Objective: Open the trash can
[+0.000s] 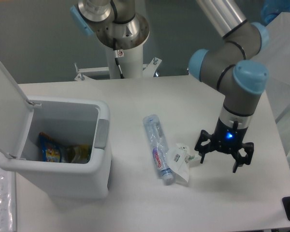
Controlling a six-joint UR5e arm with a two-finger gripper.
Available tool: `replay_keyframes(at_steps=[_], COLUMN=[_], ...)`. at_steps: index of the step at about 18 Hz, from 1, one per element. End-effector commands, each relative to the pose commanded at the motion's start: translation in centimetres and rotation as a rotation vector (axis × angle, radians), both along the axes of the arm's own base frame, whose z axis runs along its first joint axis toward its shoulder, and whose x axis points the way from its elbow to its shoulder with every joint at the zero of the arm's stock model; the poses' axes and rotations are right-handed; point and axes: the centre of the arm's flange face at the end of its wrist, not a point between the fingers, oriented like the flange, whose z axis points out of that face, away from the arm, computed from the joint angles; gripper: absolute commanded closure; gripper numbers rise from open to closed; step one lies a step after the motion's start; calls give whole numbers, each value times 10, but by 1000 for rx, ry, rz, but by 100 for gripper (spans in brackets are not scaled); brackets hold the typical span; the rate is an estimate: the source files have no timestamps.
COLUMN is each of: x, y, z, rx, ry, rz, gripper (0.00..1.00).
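The white trash can (63,183) stands at the table's left with its flat lid (7,108) swung up and back on the far left side. A grey push-button tab (101,134) sits on its right rim. Colourful wrappers (53,152) lie inside. My gripper (220,161) hangs open over the table's right part, far from the can, fingers pointing down, holding nothing.
A crushed clear plastic bottle (157,147) and a crumpled white wrapper (180,162) lie on the table between the can and my gripper. The robot's base column (121,43) stands at the table's back edge. A translucent box (275,63) is at the right.
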Motion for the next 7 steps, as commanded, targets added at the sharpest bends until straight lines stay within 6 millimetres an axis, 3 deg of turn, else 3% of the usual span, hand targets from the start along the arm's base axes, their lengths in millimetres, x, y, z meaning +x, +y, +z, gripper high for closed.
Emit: replay_keyframes(at_steps=[3,7], x=[-18,-14], y=[-2,-2], z=[-17,-25], rx=[-120,-172], ry=[46,26], rz=[-48,-95], gripper=[0,0])
